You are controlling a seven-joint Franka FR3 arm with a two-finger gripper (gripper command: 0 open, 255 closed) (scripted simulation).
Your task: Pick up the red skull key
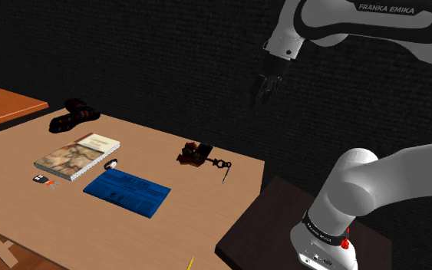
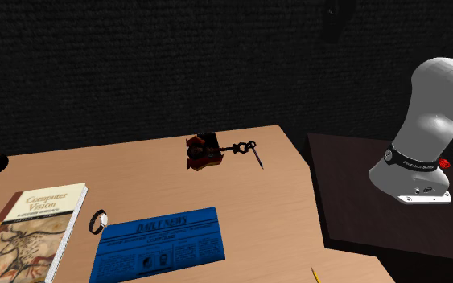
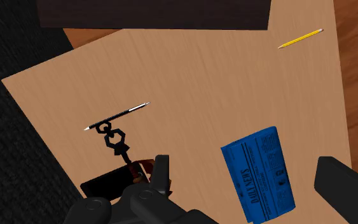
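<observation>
Well above the red skull key [image 1: 194,153], the tool [image 1: 265,95] hangs spread wide.

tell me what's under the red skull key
The red skull key lies on the wooden table, its red head against a flat black slab. Whether the slab reaches under the head is covered by the head itself.

Skull key [image 2: 203,153] red, newspaper [image 2: 160,241] blue, pencil [image 3: 300,39] yellow.

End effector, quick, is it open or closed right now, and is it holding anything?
End effector: open, fingers apart, holding nothing; the red skull key lies on the table below it, untouched.
</observation>
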